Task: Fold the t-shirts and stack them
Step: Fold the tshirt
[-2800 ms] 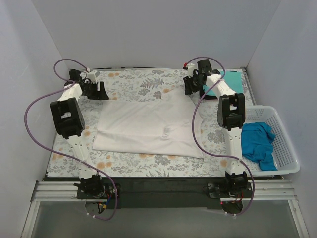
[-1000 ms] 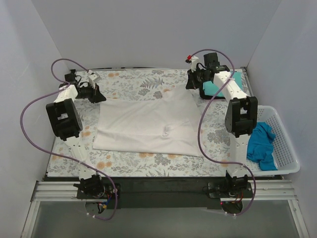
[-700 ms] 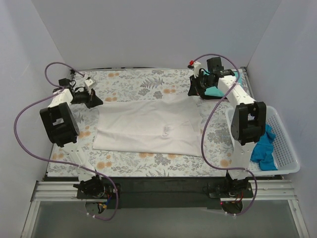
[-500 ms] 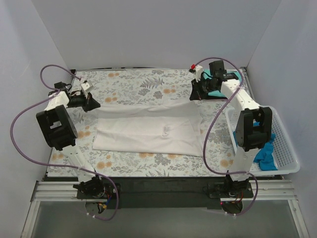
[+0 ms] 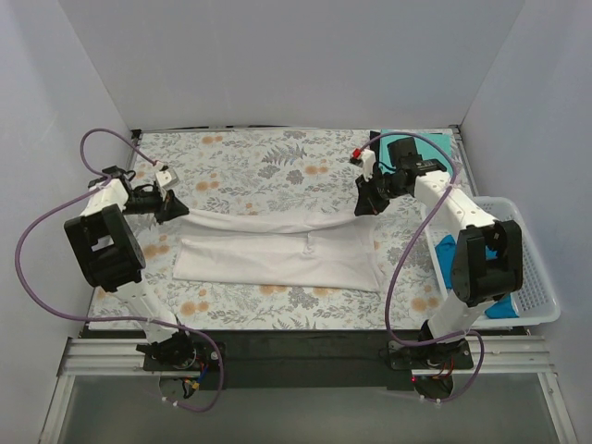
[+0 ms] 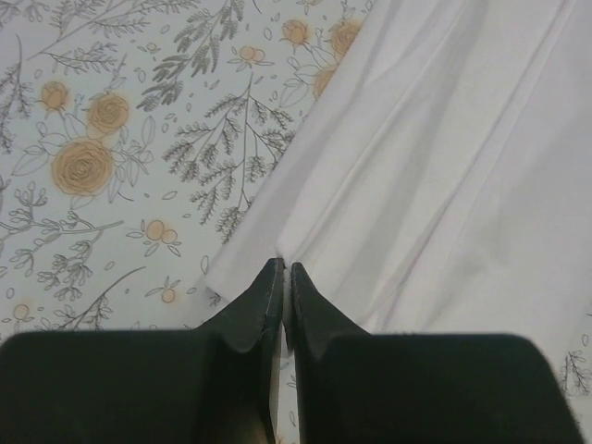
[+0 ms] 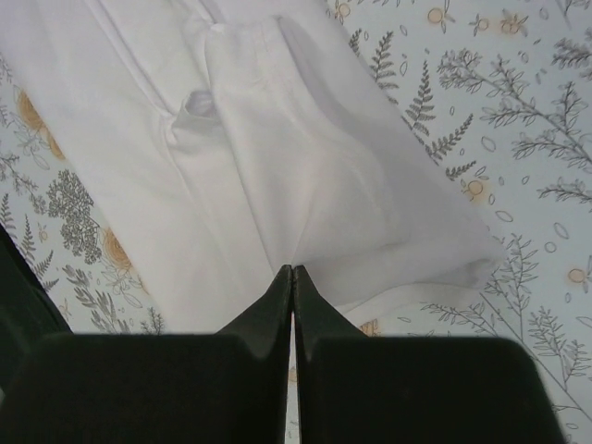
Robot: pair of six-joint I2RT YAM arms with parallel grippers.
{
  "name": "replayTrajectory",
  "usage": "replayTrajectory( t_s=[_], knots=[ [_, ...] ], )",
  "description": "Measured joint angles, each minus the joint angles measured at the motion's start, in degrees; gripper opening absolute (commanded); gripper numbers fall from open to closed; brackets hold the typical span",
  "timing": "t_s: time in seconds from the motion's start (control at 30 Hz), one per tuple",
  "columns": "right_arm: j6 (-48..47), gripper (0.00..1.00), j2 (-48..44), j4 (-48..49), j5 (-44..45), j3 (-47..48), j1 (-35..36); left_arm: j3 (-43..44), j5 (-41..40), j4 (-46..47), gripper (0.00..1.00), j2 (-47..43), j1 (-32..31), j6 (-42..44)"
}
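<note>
A white t-shirt point(image 5: 277, 254) lies across the middle of the floral table cloth, its far edge lifted and drawn toward the near side. My left gripper point(image 5: 176, 209) is shut on the shirt's far left corner, and in the left wrist view the gripper point(image 6: 285, 268) pinches white t-shirt cloth point(image 6: 444, 157). My right gripper point(image 5: 363, 205) is shut on the far right corner; in the right wrist view that gripper point(image 7: 292, 270) pinches the white t-shirt point(image 7: 277, 148). A teal t-shirt point(image 5: 435, 146) lies folded at the far right corner. A bright blue t-shirt point(image 5: 499, 309) shows in the basket, mostly behind my right arm.
The white lattice basket point(image 5: 536, 268) stands at the table's right edge. The floral table cloth point(image 5: 268, 162) covers the table. Purple cables loop from both arms. White walls close in the far, left and right sides.
Both grippers have pulled the shirt's far edge up and toward the near side, so the flat shirt now folds over itself. The right arm now covers most of the blue shirt in the basket.
</note>
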Motion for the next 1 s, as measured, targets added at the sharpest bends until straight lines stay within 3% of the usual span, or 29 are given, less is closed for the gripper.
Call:
replayTrajectory(
  t_s=[0.37, 0.73, 1.0],
  knots=[
    [-1.7, 0.01, -0.6, -0.4, 0.7, -9.5, 0.2, -8.1, -3.9, 2.1, 0.0, -3.1, 0.7, 3.4],
    [-1.6, 0.01, -0.7, 0.8, 0.7, -5.4, 0.2, -2.6, -2.3, 4.0, 0.0, -3.1, 0.9, -2.3],
    [-1.6, 0.01, -1.2, 1.2, 0.6, -9.2, 0.3, -1.9, -1.7, 3.7, 0.0, -3.1, 2.3, -1.5]
  ],
)
